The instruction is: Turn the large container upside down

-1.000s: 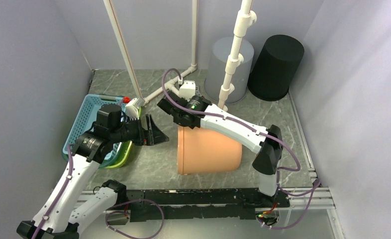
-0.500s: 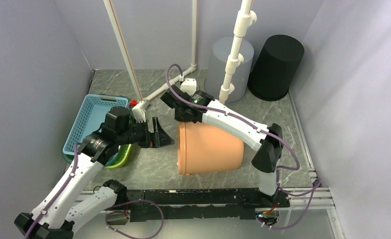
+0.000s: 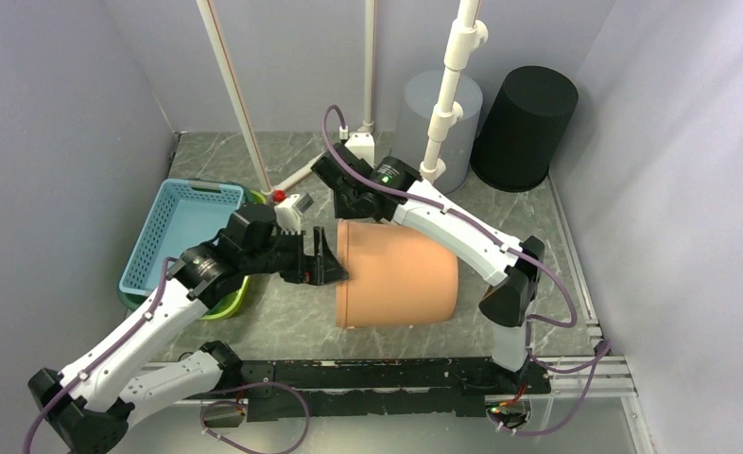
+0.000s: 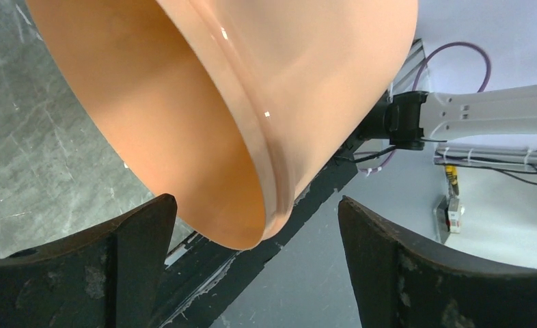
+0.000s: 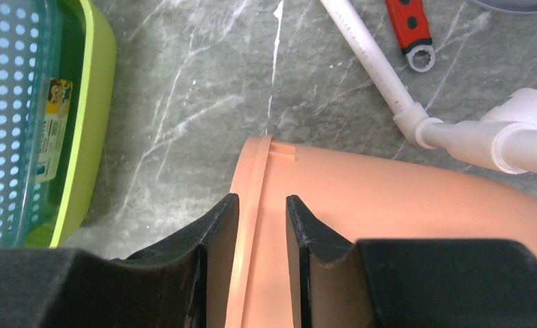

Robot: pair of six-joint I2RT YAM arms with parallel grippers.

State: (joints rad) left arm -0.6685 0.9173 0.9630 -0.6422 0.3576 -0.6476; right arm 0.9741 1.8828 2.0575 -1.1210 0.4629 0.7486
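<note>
Moved: your left gripper [image 3: 330, 268] has come in from the left and now sits right at the mouth of the big orange plastic bucket [image 3: 401, 274]. Your right gripper [image 5: 262, 198] has shifted a little along the far side of the rim.
Where the bucket is: it lies on its side on the grey stone-look table [image 3: 283, 317], mouth to the left and bottom to the right.
Left hand: spread wide, with part of the rim between the fingers and gaps on both sides.
Right hand: the fingers are close together, one on each side of the rim band [image 5: 255, 171]. You cannot tell if they squeeze it.
How it will feel: likely light and empty. The walls are smooth and shiny, so they may slip and bend a bit.
Where to hold: take the thick rim, not the round wall, since the rim looks like the stiff part.
Watch out: it is round, so it may roll when you tip it.
</note>
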